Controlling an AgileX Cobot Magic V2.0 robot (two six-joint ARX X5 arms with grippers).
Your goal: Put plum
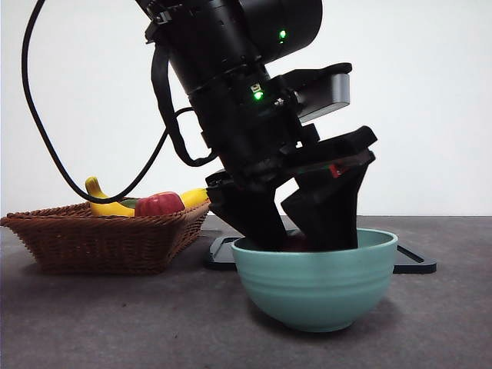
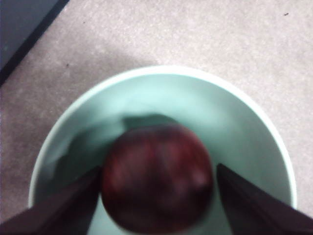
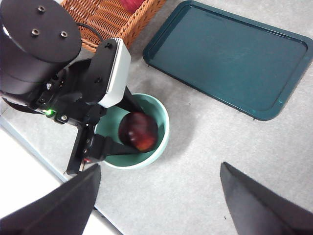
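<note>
Since the left gripper (image 1: pixel 307 231) is reaching down into the pale green bowl (image 1: pixel 315 288), everything turns on how the plum (image 2: pixel 157 177) sits between its two jaws. From the left wrist view the dark, glossy fruit fills the gap, with one jaw at each flank, so it lies squarely between the fingers rather than off to one side. Whether the jaws press it or stand just off its skin I cannot tell; the gap at each side looks closed or nearly so. The plum is inside the bowl, low within the rim, though whether it rests on the bottom is hidden. It is round, so no long axis matters here.

The right gripper (image 3: pixel 159 205) hangs high above the table with its jaws spread wide and nothing between them, well apart from the bowl. Beyond lie a dark green tray (image 3: pixel 230 58) and a wicker basket (image 1: pixel 104 238) of fruit.
</note>
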